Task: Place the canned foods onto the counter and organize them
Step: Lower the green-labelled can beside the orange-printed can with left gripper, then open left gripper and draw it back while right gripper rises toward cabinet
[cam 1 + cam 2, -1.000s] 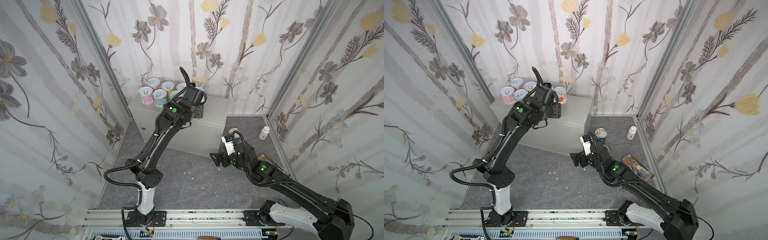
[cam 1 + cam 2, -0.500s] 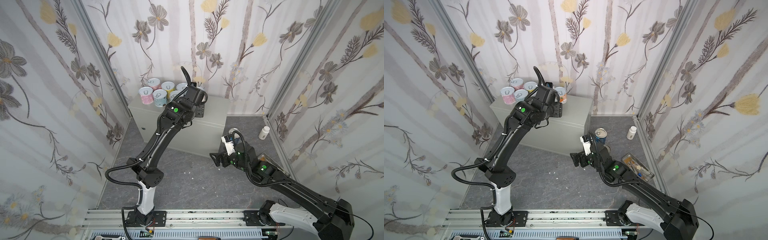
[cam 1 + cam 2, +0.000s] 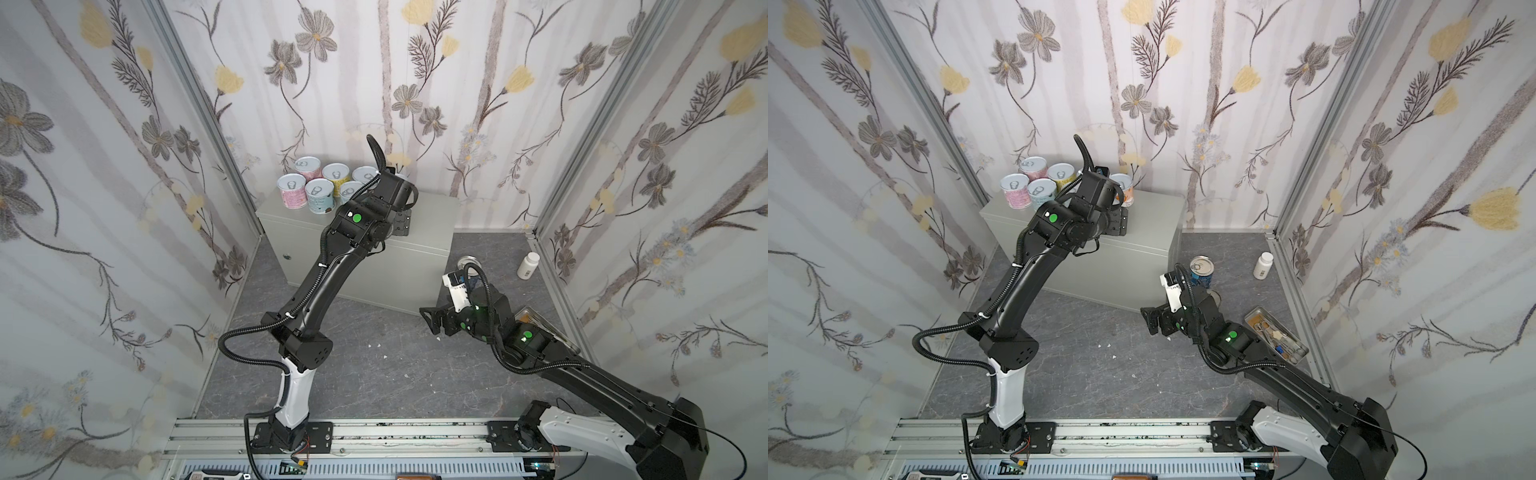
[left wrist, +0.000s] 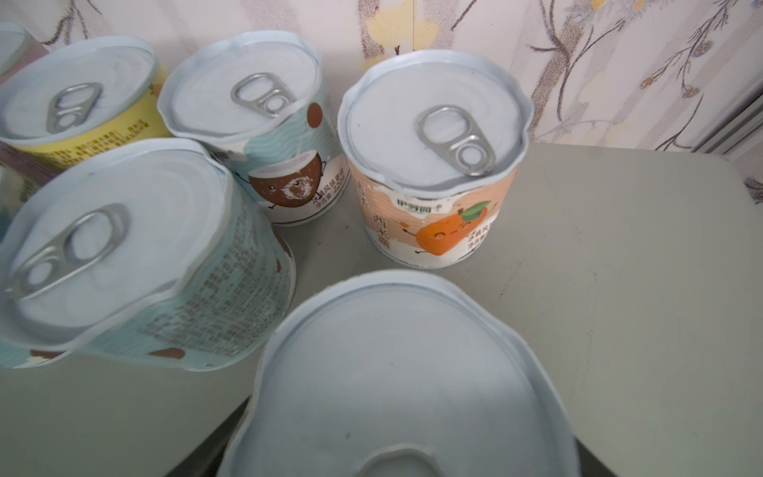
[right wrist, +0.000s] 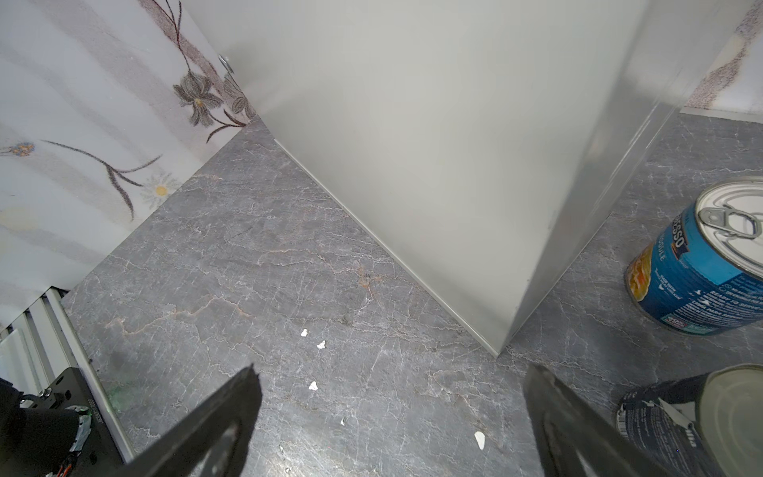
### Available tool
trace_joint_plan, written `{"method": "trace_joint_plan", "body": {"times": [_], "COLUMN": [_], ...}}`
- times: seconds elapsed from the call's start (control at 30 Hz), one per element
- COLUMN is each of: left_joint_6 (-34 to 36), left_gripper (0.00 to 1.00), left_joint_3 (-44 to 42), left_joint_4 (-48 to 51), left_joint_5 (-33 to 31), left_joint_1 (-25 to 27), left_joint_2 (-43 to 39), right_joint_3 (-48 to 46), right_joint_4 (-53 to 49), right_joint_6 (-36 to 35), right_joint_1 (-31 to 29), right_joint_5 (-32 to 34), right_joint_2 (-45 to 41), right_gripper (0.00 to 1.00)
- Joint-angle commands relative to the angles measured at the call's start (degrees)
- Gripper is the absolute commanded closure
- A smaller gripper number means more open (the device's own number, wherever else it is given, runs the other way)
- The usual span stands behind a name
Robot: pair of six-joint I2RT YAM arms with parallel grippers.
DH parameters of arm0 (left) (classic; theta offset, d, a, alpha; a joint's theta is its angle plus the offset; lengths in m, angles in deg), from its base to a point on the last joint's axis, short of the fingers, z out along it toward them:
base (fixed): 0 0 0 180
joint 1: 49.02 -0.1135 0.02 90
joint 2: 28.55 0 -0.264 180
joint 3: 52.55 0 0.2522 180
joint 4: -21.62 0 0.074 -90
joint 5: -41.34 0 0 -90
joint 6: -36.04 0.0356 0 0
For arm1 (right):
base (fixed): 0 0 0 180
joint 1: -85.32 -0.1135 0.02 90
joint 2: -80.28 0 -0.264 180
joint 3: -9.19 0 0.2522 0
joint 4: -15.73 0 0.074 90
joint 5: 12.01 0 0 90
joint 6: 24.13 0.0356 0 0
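Moved since a second ago: left arm, shifted slightly toward the counter's [image 3: 428, 216] right end; right arm, no change.

Item 1, short cans [image 3: 319, 195]: seven stand upright in the counter's back left corner, in two rows, touching or nearly so. Done.

Item 2, eighth short can [image 4: 396, 371]: upright on the counter at the right end of the front row, just beside the orange-label can [image 4: 433, 173]. My left pincer [image 3: 402, 219] straddles it; I cannot tell whether I grip it or have let go. I judge this one is being set down.

Item 3, tall blue can [image 3: 1201, 270]: upright on the floor [image 3: 1100, 374], near the counter's right end. Not yet placed.

Item 4, dark navy can [image 5: 660, 433]: on the floor just beside my right pincer [image 5: 392, 371], which is spread wide and empty, low before the counter's front right corner. Not yet placed.

Tally: by my count eight of ten are up. Two tall cans are left, then any straightening of the rows.
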Motion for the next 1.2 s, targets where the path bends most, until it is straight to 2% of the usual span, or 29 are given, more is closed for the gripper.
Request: {"method": "trace_joint_plan", "body": {"times": [0.0, 0.13, 0.3, 0.77, 0.93, 1.17], "left_joint_6": [0.2, 0.24, 0.64, 0.38, 1.18, 1.96], "left_gripper": [0.23, 0.32, 0.32, 0.13, 0.0, 0.0], "left_joint_3": [0.67, 1.16, 1.74, 1.97, 2.14, 4.22], "left_joint_4": [-0.46, -0.72, -1.64, -2.21, -2.63, -4.51], "left_joint_5": [-3.02, -4.53, -4.74, -3.58, -5.48, -6.89], "left_joint_1": [-0.13, -0.21, -0.39, 0.42, 1.45, 4.24], "left_joint_2": [0.67, 1.74, 2.64, 0.47, -1.01, -5.55], "right_joint_3": [-0.23, -0.33, -0.34, 0.68, 2.53, 7.64], "right_joint_4": [1.15, 1.2, 1.38, 0.25, -3.86, -10.9], "right_joint_6": [-0.49, -0.46, -0.54, -0.63, -0.47, -0.78], "right_joint_1": [0.0, -0.04, 0.09, 0.0, -0.32, -0.53], "right_joint_5": [0.92, 1.08, 1.18, 0.83, 2.18, 6.44], "right_joint_2": [-0.15, -0.1, 0.19, -1.54, -4.42, -8.52], "right_gripper": [0.0, 0.0, 0.0, 0.0, 0.0, 0.0]}}
